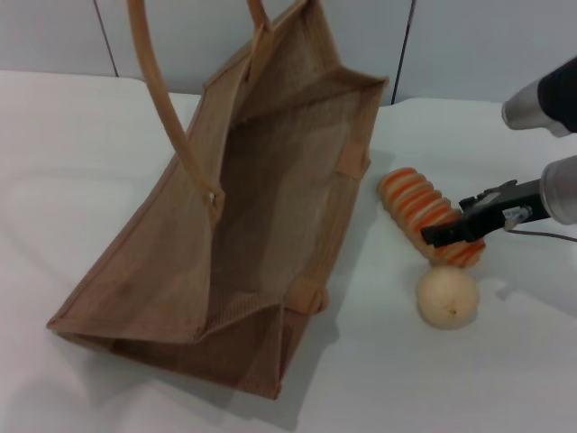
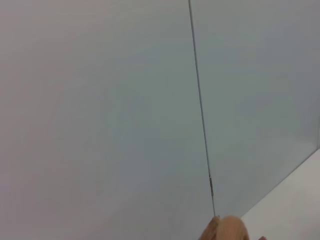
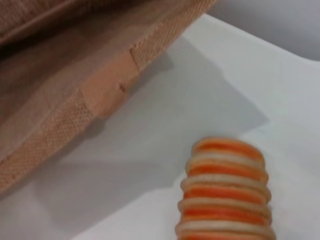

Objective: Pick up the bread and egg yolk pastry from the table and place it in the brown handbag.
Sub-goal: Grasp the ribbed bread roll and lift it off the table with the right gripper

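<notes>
The bread (image 1: 416, 206), an orange-and-cream striped loaf, lies on the white table right of the brown handbag (image 1: 225, 225). It also shows in the right wrist view (image 3: 226, 192). The egg yolk pastry (image 1: 446, 296), a pale round ball, sits on the table just in front of the loaf's near end. My right gripper (image 1: 446, 233) reaches in from the right and lies across the near end of the bread. The handbag stands tilted with its mouth open towards me, and one handle (image 1: 167, 108) rises out of view. My left gripper is out of view.
The white table (image 1: 81, 180) spreads left of the bag and in front of it. A grey panelled wall (image 1: 469, 45) stands behind. A tip of the tan handle (image 2: 225, 230) shows in the left wrist view. The bag's edge (image 3: 75, 100) is close to the loaf.
</notes>
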Robot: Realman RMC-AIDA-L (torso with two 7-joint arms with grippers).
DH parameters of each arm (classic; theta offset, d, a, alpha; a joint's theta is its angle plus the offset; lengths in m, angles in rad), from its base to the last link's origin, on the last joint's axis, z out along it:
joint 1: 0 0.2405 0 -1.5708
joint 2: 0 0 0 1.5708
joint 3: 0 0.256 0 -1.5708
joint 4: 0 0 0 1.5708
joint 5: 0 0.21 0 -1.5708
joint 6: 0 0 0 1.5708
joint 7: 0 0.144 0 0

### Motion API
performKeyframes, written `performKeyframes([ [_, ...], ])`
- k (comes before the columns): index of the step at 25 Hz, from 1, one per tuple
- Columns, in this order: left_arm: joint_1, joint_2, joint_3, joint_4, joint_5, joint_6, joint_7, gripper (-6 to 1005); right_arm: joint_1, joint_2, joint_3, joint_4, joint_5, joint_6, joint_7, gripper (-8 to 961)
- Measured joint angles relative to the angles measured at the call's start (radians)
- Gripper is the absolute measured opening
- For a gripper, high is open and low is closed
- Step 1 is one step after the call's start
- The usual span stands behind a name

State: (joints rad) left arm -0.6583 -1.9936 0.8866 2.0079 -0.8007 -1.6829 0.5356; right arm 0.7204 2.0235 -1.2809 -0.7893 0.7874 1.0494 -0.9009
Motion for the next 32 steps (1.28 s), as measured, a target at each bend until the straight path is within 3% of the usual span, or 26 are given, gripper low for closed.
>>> performKeyframes([
  [16, -0.001, -0.003, 0.000, -0.016, 0.000, 0.006, 0.007, 116, 0.046, 0.000, -0.003, 0.062, -0.004, 0.007, -0.001, 823],
  [32, -0.001, 0.000, 0.000, -0.017, 0.000, 0.007, 0.001, 116, 0.060, -0.003, 0.004, 0.060, -0.007, 0.048, 0.024, 662],
])
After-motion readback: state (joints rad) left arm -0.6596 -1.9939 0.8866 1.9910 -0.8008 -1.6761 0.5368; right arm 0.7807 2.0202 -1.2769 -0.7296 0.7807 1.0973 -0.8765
